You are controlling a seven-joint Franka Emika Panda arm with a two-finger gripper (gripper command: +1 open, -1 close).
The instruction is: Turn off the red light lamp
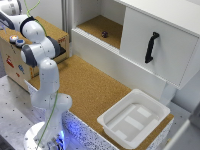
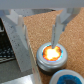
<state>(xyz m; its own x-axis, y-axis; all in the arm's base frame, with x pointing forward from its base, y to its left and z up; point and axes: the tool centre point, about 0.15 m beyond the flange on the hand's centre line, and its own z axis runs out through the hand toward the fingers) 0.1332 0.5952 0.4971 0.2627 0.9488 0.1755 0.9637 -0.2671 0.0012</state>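
Glowing orange at its centre, the red light lamp (image 2: 51,52) sits lit inside its silver ring on a cork-topped surface in the wrist view. The gripper (image 2: 39,32) hangs just above it with its two pale fingers (image 2: 62,24) spread apart, pinching nothing. One finger's tip comes down right over the lamp's rim at about one o'clock from the glowing centre; the other finger stands off at about nine o'clock, just outside the ring. Whether either tip touches the lamp cannot be told. A second round lamp with a blue centre (image 2: 68,77) shows at about five o'clock from the lit one, close beside it.

In the exterior view the red light lamp (image 1: 13,38) and the blue lamp (image 1: 20,42) lie side by side on top of a cork-topped box (image 1: 15,62), at about ten o'clock from the white arm (image 1: 42,65). The box carries red markings and a small round blue sticker on its side, but the writing is too blurred to read. The gripper itself is cut off at the frame's edge there. A white tray (image 1: 135,119) rests on the cork table (image 1: 85,85), and a white cabinet with a black handle (image 1: 150,47) stands at about two o'clock.
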